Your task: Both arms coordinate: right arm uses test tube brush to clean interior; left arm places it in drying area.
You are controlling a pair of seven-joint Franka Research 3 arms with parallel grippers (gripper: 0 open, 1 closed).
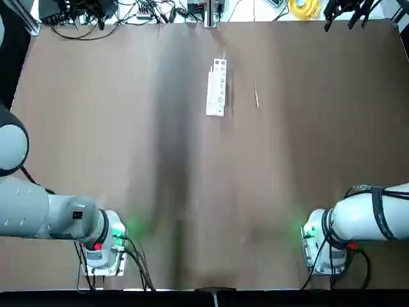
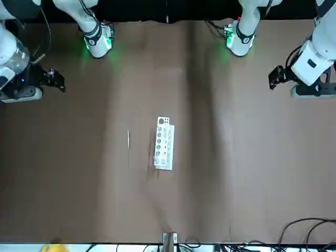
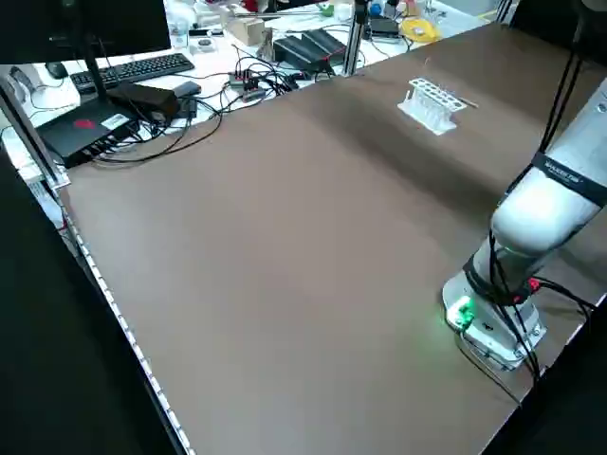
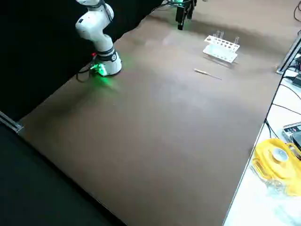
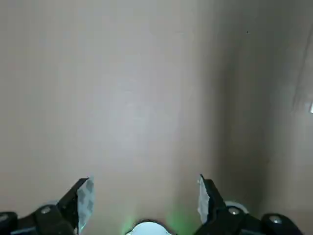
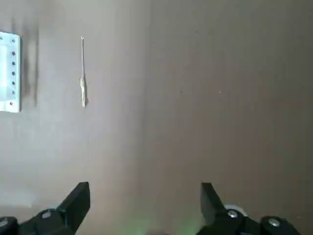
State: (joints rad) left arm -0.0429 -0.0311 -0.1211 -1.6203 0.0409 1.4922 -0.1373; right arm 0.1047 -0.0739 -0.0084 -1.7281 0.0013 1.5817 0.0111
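Brush [image 1: 256,90] lies flat on the brown table [image 1: 128,160], far side from the arm bases, a bit toward the robot's right of centre. It sits just beside the white rack [image 1: 216,87], roughly parallel to it, not touching. In the right wrist view the brush [image 6: 83,73] shows a thin bare stem with a thicker tan section at one end; the rack [image 6: 9,73] is cut off at that picture's edge.

Rack stands upright on the table, two rows of round holes along the top. Right side view shows a couple of clear tubes [image 4: 219,36] sticking up from it; can't tell how many.

Right arm [image 1: 364,217] is pulled back near its base, well away from brush and rack. Right gripper [image 6: 145,196] hangs above bare table, fingers spread wide, nothing between them.

Left arm [image 1: 45,211] is likewise folded back at its own side of the table. Left gripper [image 5: 145,196] is also spread wide and empty, bare table below it.

Cables, a keyboard and boxes sit off the table's far edge.
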